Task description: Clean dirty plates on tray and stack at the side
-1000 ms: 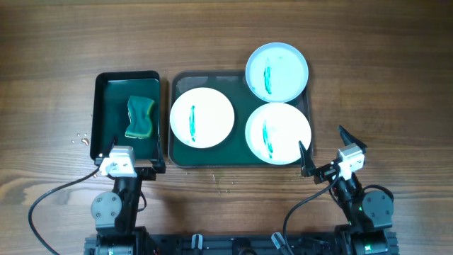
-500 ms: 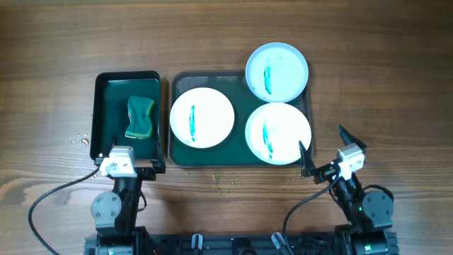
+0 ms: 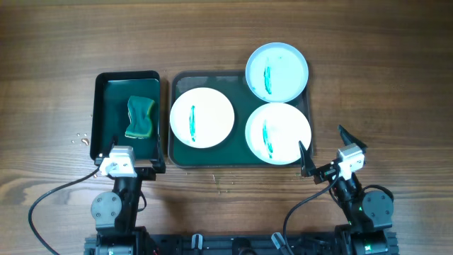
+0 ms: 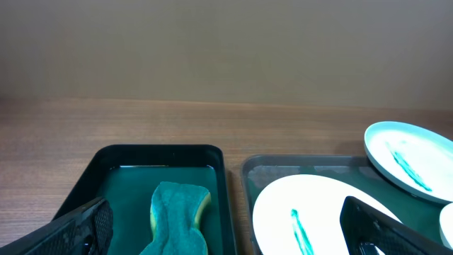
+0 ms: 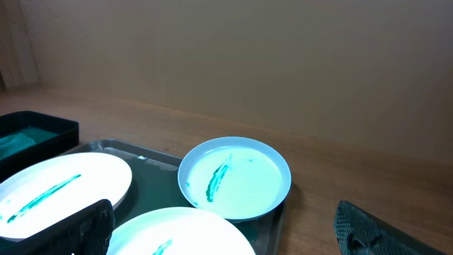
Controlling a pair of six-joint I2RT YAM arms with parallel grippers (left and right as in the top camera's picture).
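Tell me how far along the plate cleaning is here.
Done: nothing yet. The left plate, right plate and far plate all show teal streaks, and none is stacked beside the tray. In hand: nothing; the left gripper and right gripper are open and empty, and the sponge lies in the small tray. Left: take the sponge, wipe each plate, stack them.

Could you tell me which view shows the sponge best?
The overhead view: the whole sponge shows from above, lying in the small tray. The left wrist view cuts off its near end. The right wrist view shows only that tray's corner, with part of the sponge in it.
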